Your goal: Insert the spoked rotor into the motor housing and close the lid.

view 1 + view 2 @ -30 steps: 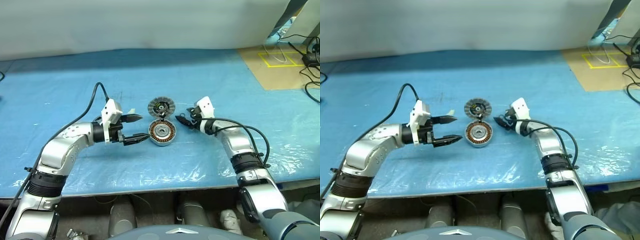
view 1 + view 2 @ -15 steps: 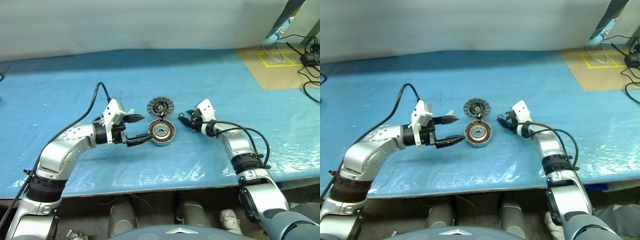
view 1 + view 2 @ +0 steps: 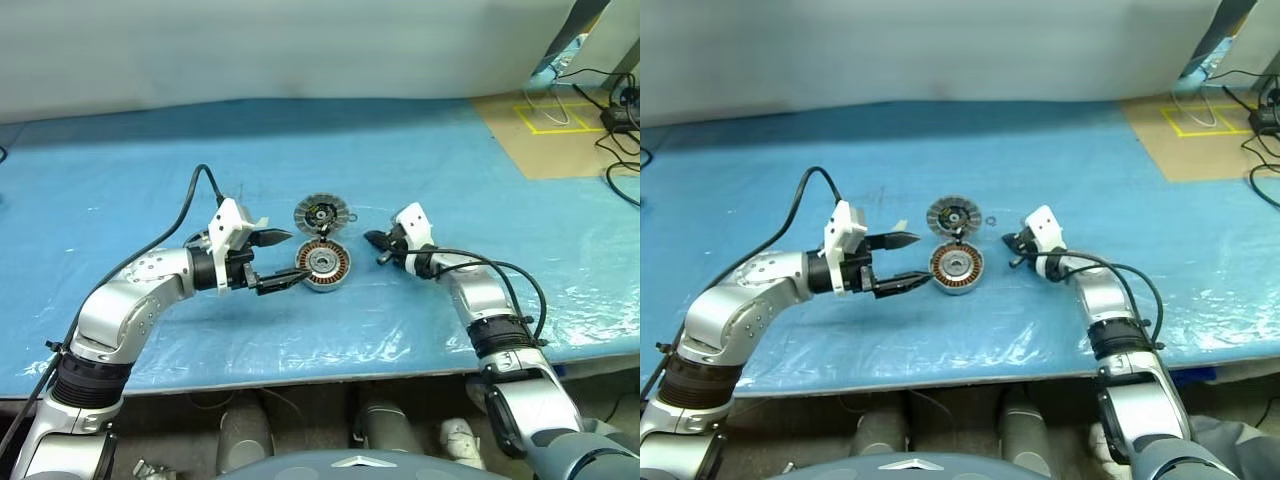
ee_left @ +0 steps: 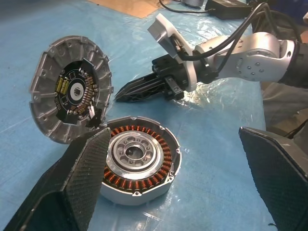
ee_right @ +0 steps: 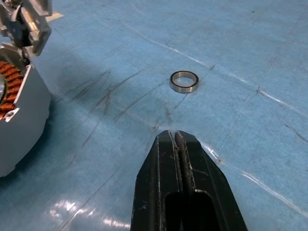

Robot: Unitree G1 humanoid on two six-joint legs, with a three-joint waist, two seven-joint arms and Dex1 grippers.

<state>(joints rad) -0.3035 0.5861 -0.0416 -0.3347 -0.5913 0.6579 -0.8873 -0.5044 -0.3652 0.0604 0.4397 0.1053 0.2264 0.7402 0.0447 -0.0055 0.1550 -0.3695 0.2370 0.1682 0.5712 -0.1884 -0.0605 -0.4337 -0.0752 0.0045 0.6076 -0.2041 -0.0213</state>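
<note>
The round silver-grey motor housing (image 3: 323,265) with copper windings sits open on the blue table sheet (image 3: 450,170), its ribbed lid (image 3: 322,213) propped behind, so closing looks undone; left gripper (image 3: 272,262) gapes beside it, right gripper (image 5: 177,144) pinched empty.

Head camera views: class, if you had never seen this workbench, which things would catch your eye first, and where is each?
At the middle of the blue plastic-covered table lies the round silver-grey motor housing, its copper windings open to view. Just behind it the ribbed grey lid stands tilted, black-and-yellow centre showing. The left end effector gapes open beside the housing; the right end effector is shut, near a small metal ring on the sheet.
</note>
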